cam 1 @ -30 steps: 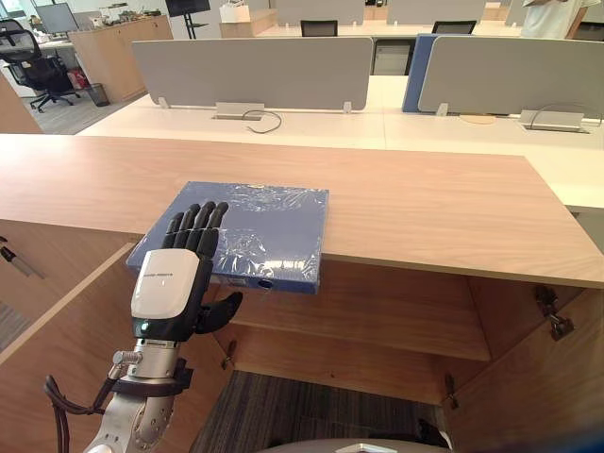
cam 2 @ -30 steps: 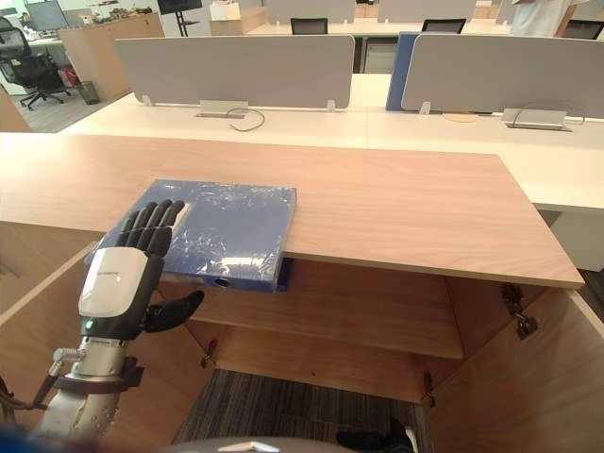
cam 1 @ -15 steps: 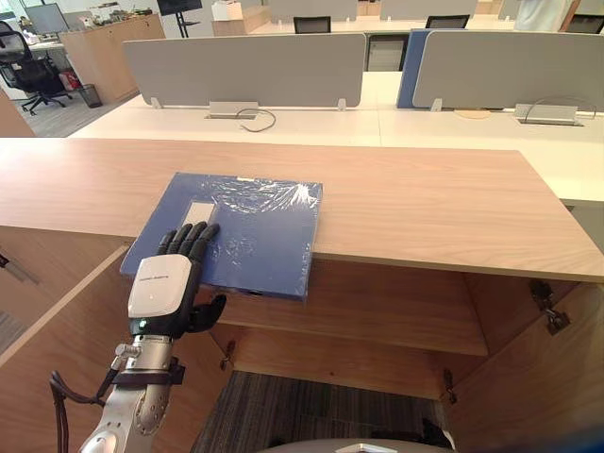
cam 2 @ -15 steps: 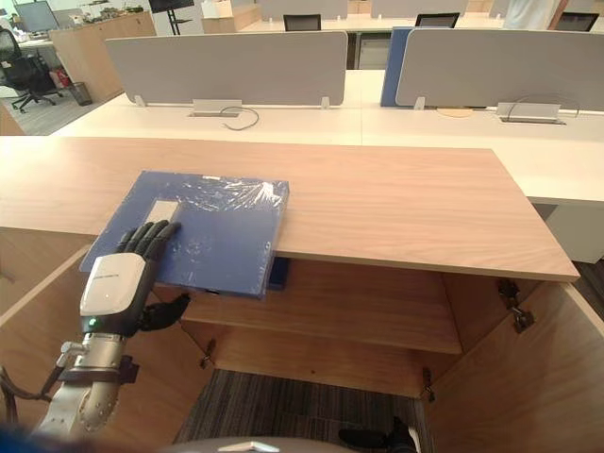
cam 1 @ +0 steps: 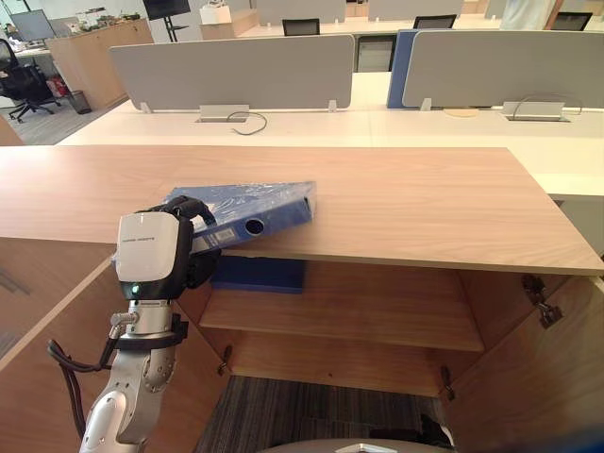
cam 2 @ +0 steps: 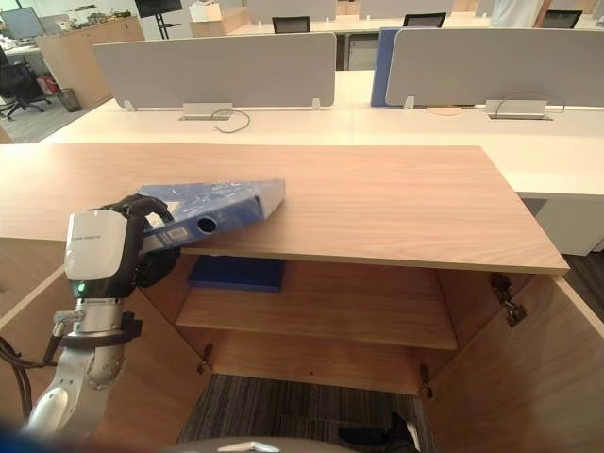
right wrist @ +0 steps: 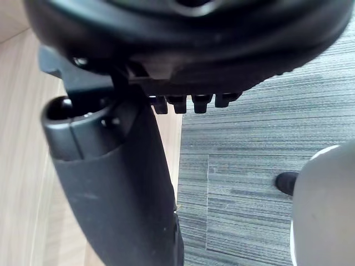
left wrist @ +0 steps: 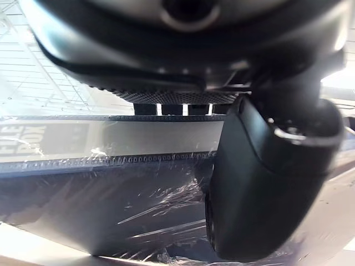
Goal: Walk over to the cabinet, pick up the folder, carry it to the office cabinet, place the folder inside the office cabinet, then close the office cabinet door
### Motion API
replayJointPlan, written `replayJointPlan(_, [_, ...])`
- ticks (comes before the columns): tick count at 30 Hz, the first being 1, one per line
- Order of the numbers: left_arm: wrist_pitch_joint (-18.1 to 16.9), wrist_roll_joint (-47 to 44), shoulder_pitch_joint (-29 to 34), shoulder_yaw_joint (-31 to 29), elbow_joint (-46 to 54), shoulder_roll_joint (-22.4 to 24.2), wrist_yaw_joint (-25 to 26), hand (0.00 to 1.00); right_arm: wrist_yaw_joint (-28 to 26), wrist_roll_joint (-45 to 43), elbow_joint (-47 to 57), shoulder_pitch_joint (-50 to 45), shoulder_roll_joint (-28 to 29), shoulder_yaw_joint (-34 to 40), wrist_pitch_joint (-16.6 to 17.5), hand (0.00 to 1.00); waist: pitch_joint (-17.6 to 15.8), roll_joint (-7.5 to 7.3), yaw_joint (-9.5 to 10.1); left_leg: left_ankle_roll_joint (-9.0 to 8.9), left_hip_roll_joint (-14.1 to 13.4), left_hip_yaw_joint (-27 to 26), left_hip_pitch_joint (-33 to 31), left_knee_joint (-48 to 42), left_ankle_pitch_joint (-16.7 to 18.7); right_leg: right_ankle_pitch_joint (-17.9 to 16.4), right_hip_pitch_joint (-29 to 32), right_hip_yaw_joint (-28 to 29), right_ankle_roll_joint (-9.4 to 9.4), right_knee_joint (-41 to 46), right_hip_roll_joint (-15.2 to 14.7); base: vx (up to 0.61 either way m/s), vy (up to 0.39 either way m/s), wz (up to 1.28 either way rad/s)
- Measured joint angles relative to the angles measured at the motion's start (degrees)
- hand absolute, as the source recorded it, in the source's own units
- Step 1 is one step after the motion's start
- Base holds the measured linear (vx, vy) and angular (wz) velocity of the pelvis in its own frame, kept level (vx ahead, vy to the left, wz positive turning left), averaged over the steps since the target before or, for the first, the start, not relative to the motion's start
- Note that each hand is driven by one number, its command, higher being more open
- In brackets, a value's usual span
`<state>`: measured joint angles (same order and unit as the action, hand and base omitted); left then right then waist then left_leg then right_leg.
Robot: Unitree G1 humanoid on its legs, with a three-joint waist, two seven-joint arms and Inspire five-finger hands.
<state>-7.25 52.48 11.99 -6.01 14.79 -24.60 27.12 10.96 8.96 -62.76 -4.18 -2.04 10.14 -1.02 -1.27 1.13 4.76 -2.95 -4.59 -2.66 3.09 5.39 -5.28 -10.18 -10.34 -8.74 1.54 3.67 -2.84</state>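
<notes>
Blue folder (cam 1: pixel 247 209) tilted, near edge raised off worktop (cam 1: pixel 425 203), far edge resting there. Left robot hand (cam 1: pixel 156 250) clamps near edge, fingers curled over. Pick-up step; next: lift clear, keep grip firm.

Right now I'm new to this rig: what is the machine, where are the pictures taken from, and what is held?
It is a humanoid robot with two arms ending in dark fingered hands. Two pictures come from cameras in its head, looking down at a wooden cabinet; the other two come from its wrists. The left hand is curled round the near edge of a blue folder wrapped in clear film, tilting it up while its far edge rests on the cabinet's top. A second blue item lies on the shelf below. The right hand hangs over carpet, holding nothing.
</notes>
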Motion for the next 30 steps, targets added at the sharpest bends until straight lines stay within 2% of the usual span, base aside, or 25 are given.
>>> replayJointPlan(4, [0.65,-0.03,0.16,1.1,1.13,0.74,0.02,0.0,-0.33,-0.02,-0.02,0.08,0.06,0.04,-0.02,1.0,-0.15,-0.17,-0.15,-0.02,0.06,-0.08,-0.07,0.0,0.16,0.01,-0.03,0.09,0.02,-0.31,-0.02,0.0,0.0,0.0])
replayJointPlan(6, [0.96,-0.16,0.84,1.88,2.99,3.1,0.05,0.0,-0.33,-0.04,-0.14,0.15,0.13,0.1,-0.04,1.0,-0.26,-0.33,-0.15,-0.06,0.07,-0.2,-0.09,-0.01,0.24,0.02,-0.01,0.27,0.02,-0.42,-0.02,0.01,-0.001,-0.03])
replayJointPlan(8, [0.16,-3.4,2.68,3.57,6.54,8.98,0.46,0.0,-0.23,-0.2,-0.62,0.41,0.15,0.67,-0.15,1.0,-0.3,-0.41,-0.15,-0.02,0.01,-0.99,-0.02,-0.01,0.41,0.05,0.26,1.04,0.05,-0.4,-0.02,0.02,0.008,-0.14])
replayJointPlan(9, [-0.41,-5.37,3.08,3.98,7.3,10.52,0.54,0.0,-0.22,-0.47,-0.63,0.41,0.22,1.22,-0.16,1.0,-0.3,-0.41,-0.15,-0.01,-0.02,-1.27,0.05,-0.02,0.45,0.08,0.32,1.32,0.09,-0.39,-0.01,0.01,0.013,-0.22])
replayJointPlan(12, [-3.98,-20.59,5.38,7.9,11.52,17.98,-0.42,0.0,0.82,-5.16,-0.19,0.09,0.68,2.32,-0.2,1.0,-0.21,-0.47,-0.17,0.0,-0.72,-4.44,0.23,-0.33,0.49,0.66,1.93,4.35,0.14,0.39,0.21,0.0,0.022,-0.45])
replayJointPlan(14, [-6.11,-32.87,5.66,9.52,12.56,19.65,-3.23,0.0,1.46,-8.49,1.95,-0.99,0.96,2.28,-0.25,1.0,-0.23,-0.5,-0.45,-0.05,-1.31,-7.03,0.81,-0.35,0.52,1.13,2.87,6.69,0.11,1.0,0.55,-0.05,0.019,-0.71])
replayJointPlan(16, [-7.95,-43.96,6.64,10.09,12.58,21.48,-6.7,0.0,2.57,-10.33,6.57,-3.03,1.78,2.19,-0.2,1.0,-0.27,-0.54,-1.24,-0.45,-2.01,-9.93,1.85,-0.38,1.14,1.43,3.64,9.44,0.15,1.59,1.01,-0.07,0.017,-0.74])
replayJointPlan(18, [-9.58,-57.82,8.64,10.45,12.51,23.44,-11.59,0.0,4.17,-13.11,14.2,-6.75,3.7,2.05,-0.11,1.0,-0.64,-1.15,-3.04,-0.27,-2.71,-13.06,2.28,-1.92,2.74,1.65,4.69,12.5,0.24,2.62,1.45,-0.09,0.015,-0.72])
replayJointPlan(20, [-9.69,-63.48,10.2,11.05,11.64,23.28,-13.84,0.0,5.09,-14.25,21.03,-9.94,5.19,1.51,-0.23,1.0,-1.03,-1.48,-3.25,-0.22,-3.26,-15.57,2.24,-3.54,4.33,1.37,5.94,14.97,0.67,3.6,1.8,-0.1,0.012,-0.87])
replayJointPlan(21, [-9.52,-68.49,11.85,11.58,9.3,23.58,-15.25,0.0,6.37,-15.68,28.83,-13.32,5.87,-0.72,-0.27,1.0,-1.65,-1.62,-3.62,-0.38,-3.72,-18.21,2.55,-4.49,5.23,1.26,7.4,17.59,1.01,4.88,2.26,-0.09,0.011,-0.95])
replayJointPlan(23, [-10.23,-69.96,13.86,11.94,8.86,24.46,-16.22,0.0,7.81,-15.94,36.87,-16.22,6.28,-2.43,-0.28,1.0,-2.48,-1.67,-4.19,-0.42,-3.93,-20.47,2.88,-4.73,5.56,1.09,8.65,19.49,1.27,6.11,2.32,-0.08,0.026,-0.77])
replayJointPlan(24, [-10.41,-70.91,14.79,11.74,9.23,24.3,-16.98,0.0,9.53,-15.88,44.63,-18.53,6.55,-2.96,-0.28,1.0,-2.73,-1.39,-4.43,-0.54,-3.83,-22.22,2.91,-4.78,5.79,0.95,10.13,20.96,1.62,7.23,2.56,-0.08,0.035,-0.63])
replayJointPlan(26, [-10.48,-72.29,16.38,11.02,10.28,24.29,-16.85,0.0,11.55,-15.86,53.29,-20.22,6.84,-3.25,-0.18,1.0,-2.74,-0.81,-4.37,-0.67,-3.73,-24.56,3.44,-4.8,6.06,0.94,11.37,23.02,1.87,8.3,2.78,-0.04,0.033,-0.6])
replayJointPlan(30, [-11.32,-74.09,18.75,10.22,11.16,24.3,-16.2,0.0,13.83,-15.86,65.85,-22.94,8.05,-5.23,0.33,1.0,-2.69,-0.48,-4.42,-0.83,-4.12,-27.67,4.74,-6.08,6.7,0.92,11.57,25.54,2.02,9.05,3.52,0.0,-0.003,-0.45])
